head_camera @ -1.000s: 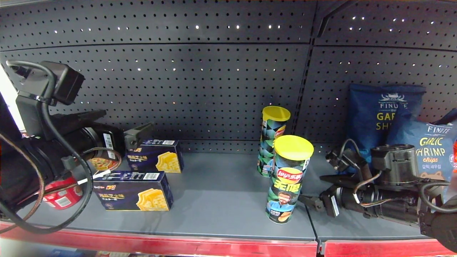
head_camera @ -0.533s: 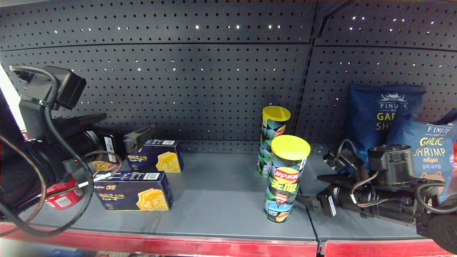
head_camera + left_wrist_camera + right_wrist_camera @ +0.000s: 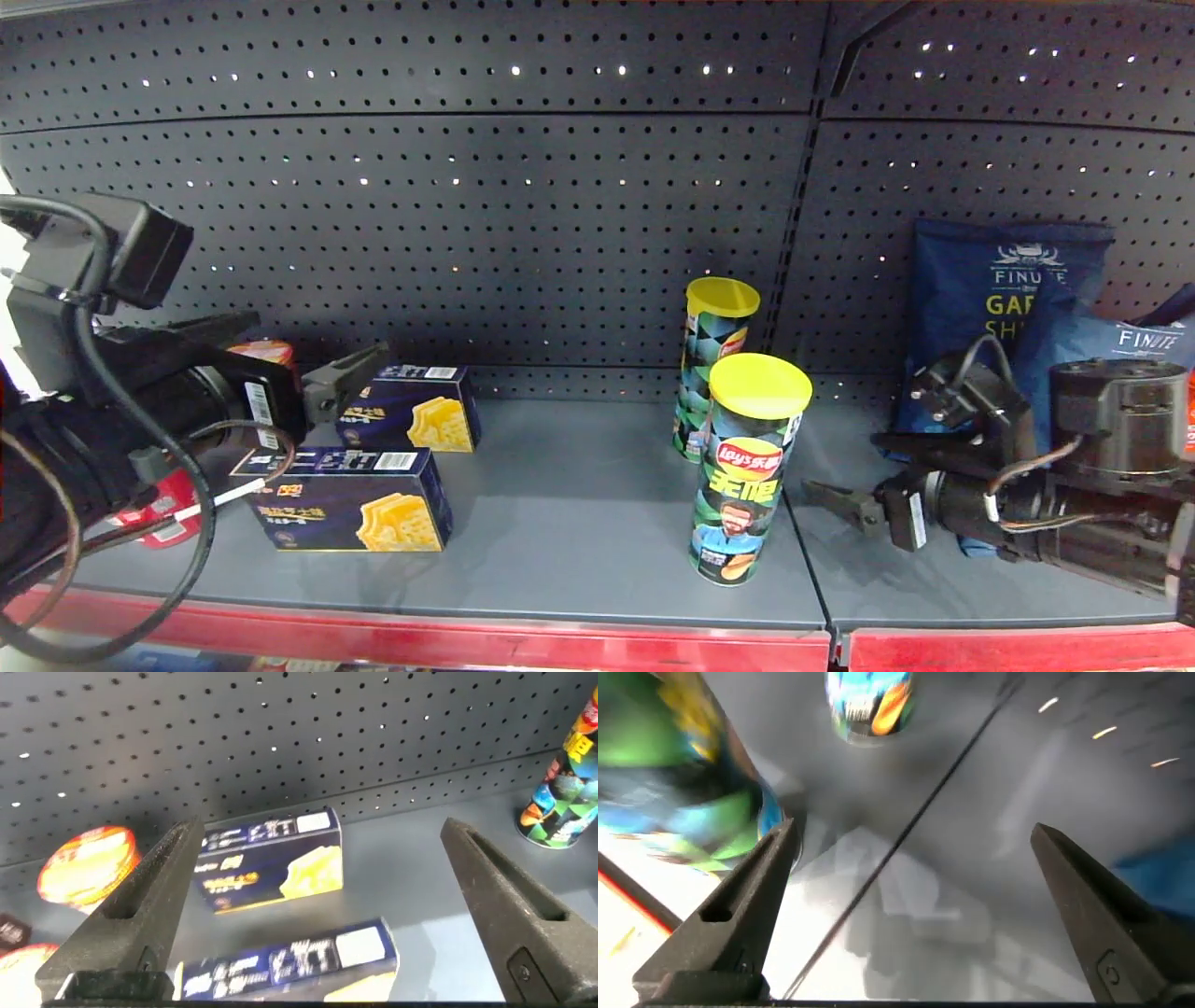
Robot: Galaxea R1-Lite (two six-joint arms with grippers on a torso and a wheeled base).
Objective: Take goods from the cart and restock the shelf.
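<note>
Though half hidden behind the left gripper (image 3: 320, 334), an orange-lidded cup (image 3: 264, 352).

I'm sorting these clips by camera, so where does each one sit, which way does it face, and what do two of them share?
Head: on the robot's head, facing forward and down at the shelf; left gripper at the left, right gripper at the right.
Left wrist: on the left arm, facing along its open fingers at the boxes.
Right wrist: on the right arm, facing between its open fingers at the cans.
Shared: boxes in head and left wrist; cans in head and right wrist.
</note>
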